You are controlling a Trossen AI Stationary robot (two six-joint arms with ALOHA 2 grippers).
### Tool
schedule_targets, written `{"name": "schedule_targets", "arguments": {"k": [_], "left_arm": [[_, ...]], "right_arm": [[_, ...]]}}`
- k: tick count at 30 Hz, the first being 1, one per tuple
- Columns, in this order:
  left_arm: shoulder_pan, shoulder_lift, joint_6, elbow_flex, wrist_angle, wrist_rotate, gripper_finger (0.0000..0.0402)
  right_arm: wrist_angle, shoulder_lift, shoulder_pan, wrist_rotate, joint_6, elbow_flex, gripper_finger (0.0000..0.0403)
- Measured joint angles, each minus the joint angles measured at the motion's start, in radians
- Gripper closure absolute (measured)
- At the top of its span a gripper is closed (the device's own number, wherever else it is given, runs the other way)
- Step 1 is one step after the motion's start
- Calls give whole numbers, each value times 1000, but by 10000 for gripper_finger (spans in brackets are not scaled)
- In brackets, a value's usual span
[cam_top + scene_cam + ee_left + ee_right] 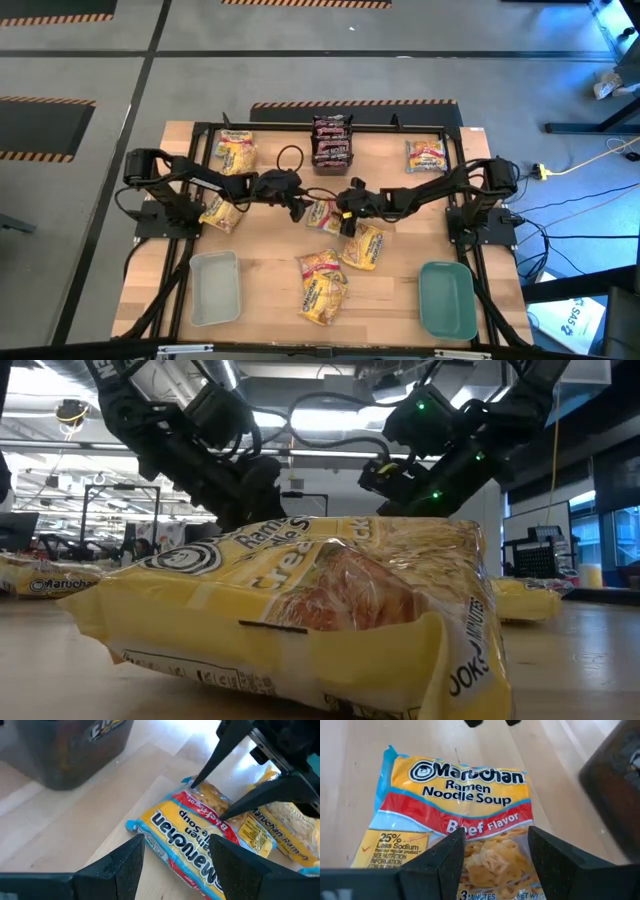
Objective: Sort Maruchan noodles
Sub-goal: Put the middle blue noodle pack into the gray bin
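Both arms meet over the middle of the table, and the relation that matters is how each one stands to the beef packet (322,214) lying flat between them. The left gripper (297,210) hangs at one side of that packet, its fingers (125,870) spread with nothing between them; its wrist view looks down on the packet (200,835), whose long axis runs across the line between the two arms. The right gripper (345,217) comes in from the opposite side, its fingers (445,860) also spread, both tips over the top of the packet (460,820) without visibly pinching it. In the left wrist view the right gripper's two dark fingertips (200,775) point down at the packet's far side, very near it or touching; I cannot tell which. The right arm looks the nearer and better lined up, so a straight closing of its fingers would probably take the packet by its long edge.

Beyond the right gripper, towards the table's near edge, lie three yellow packets (335,270), one of them just beside it. More yellow packets (236,152) sit out past the left arm, a dark stack (333,140) at the far edge, and a single pale packet (426,155) near the far right corner. The grey tray (214,288) and the teal tray (447,298) stand at the near corners, both well apart from the grippers. The surface is bare wood (270,250), with a workshop floor beyond.
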Motion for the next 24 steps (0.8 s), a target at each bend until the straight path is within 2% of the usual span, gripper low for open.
{"name": "schedule_targets", "arguments": {"k": [6,13,19,24], "left_arm": [[-8,27,-89,0,-11,12,156],[1,34,-200,1,-52,25,126],[1,45,-274,1,-48,28,129],[8,110,-330,2,-15,57,129]], "right_arm": [[-14,-46,2,-1,-78,-2,196],[-36,-141,28,-67,-103,-60,196],[223,-113,24,-136,-101,-186,196],[280,-61,25,-127,-115,-201,196]]}}
